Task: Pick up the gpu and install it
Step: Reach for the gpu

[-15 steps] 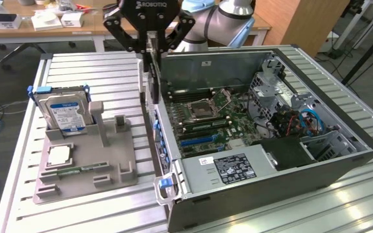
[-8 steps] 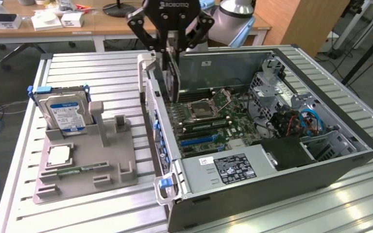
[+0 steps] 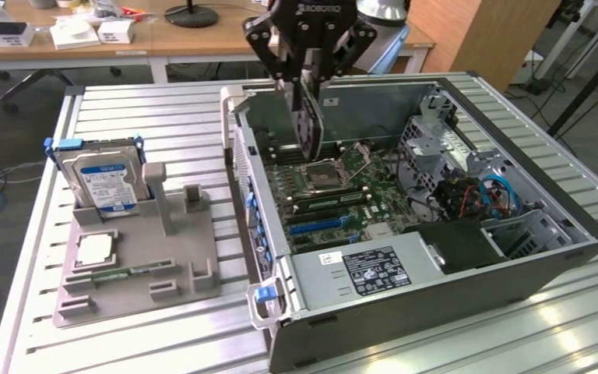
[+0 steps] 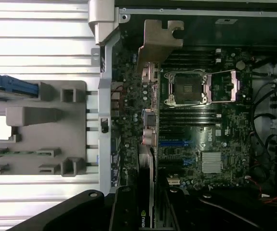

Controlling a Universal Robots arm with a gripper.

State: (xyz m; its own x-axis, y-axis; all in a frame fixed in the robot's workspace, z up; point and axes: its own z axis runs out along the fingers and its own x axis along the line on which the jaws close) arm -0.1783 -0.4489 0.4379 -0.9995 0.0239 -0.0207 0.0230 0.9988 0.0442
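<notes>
end effector [image 3: 304, 84] tight around upright gpu [image 3: 307, 132], inside open computer case [image 3: 434, 312], over motherboard [image 3: 346, 199]

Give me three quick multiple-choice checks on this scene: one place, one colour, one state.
1. Where is the gpu?
A. Lying flat outside the open case.
B. In the claw, over the case.
C. Standing in the grey holder.

2. What colour is the label on the hard drive?
A. Red.
B. Yellow.
C. Blue.

3. How is the hard drive placed?
A. Upright in the holder.
B. Flat inside the case.
C. Gripped by the claw.

Answers:
1 B, the claw grips the card on edge over the motherboard.
2 C, the label is blue and white.
3 A, the drive stands on end in the holder's slot.
</notes>
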